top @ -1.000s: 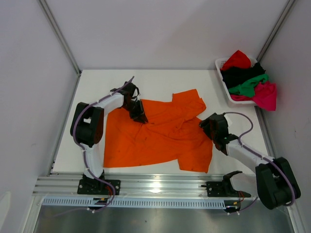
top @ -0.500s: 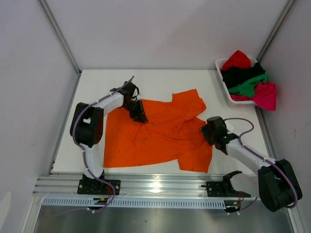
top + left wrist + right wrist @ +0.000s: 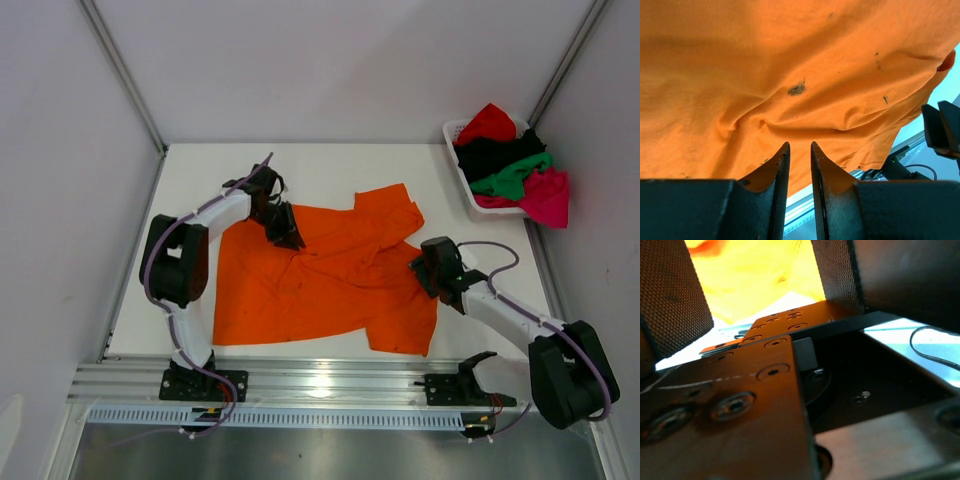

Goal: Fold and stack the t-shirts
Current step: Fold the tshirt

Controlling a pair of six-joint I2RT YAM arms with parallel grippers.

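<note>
since a second ago the right tool (image 3: pixel 424 264) has slid left and now sits at the right edge of the orange t-shirt (image 3: pixel 330 285), just under the far sleeve. its wrist cam shows the right tool (image 3: pixel 755 280) released, fingers wide apart, orange cloth glowing between them. the left tool (image 3: pixel 282 226) crept a hair higher. it's at the shirt's far left shoulder, and up close the left tool (image 3: pixel 799 145) looks clenched, just a thin slit left, tips pinching a bunched fold. the shirt itself hasn't really shifted, spread rumpled mid desk (image 3: pixel 330 170).

desk is plain white, pale wall panels (image 3: pixel 340 60) around it, aluminium rail (image 3: pixel 330 380) along the near edge. white basket (image 3: pixel 455 130) in the far right corner holds the red t-shirt (image 3: pixel 490 122), black t-shirt (image 3: pixel 495 155), green t-shirt (image 3: pixel 510 180) and magenta t-shirt (image 3: pixel 548 195), which spills over the side.
</note>
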